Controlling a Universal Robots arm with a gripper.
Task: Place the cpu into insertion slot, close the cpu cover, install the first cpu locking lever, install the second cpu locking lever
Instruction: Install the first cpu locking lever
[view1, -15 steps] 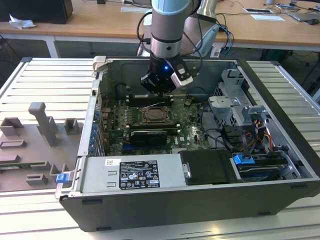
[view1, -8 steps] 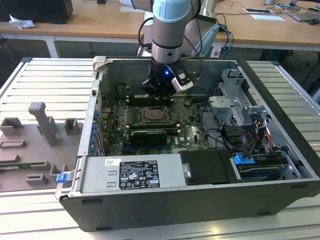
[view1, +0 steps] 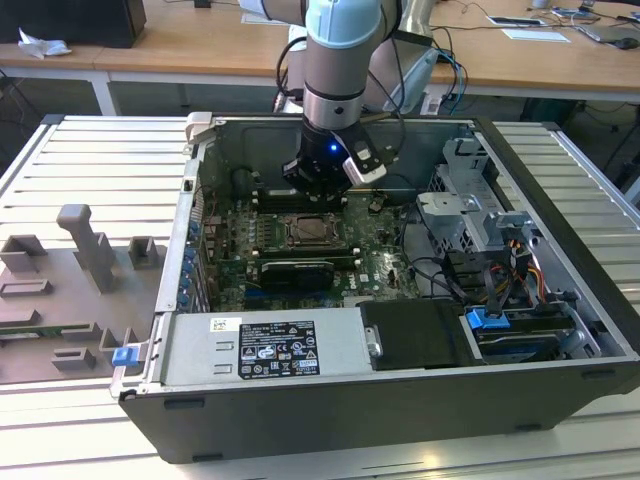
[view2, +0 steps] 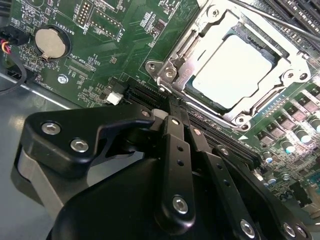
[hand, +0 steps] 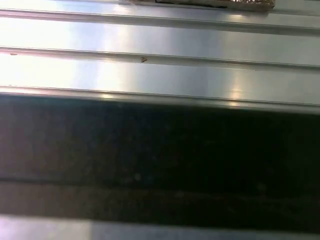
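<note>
Claw (view2: 172, 112) sits over the motherboard (view2: 100, 45) inside the open PC case (view1: 560, 200), upper centre of the exterior view, just above the insertion slot (view1: 312, 231). In the second wrist view its black fingers (view2: 175, 145) are pressed together with nothing between them, tips just beside the socket's lower-left corner. The cpu (view2: 232, 70) lies flat in the slot, upper right of that frame, pale face up. The cpu cover (view2: 190, 47) lies down around the chip, face showing through the window. Coin cell (view2: 50, 41) upper left. Grey fixture blocks (view1: 85, 270) on the desk (view1: 90, 160) at left.
</note>
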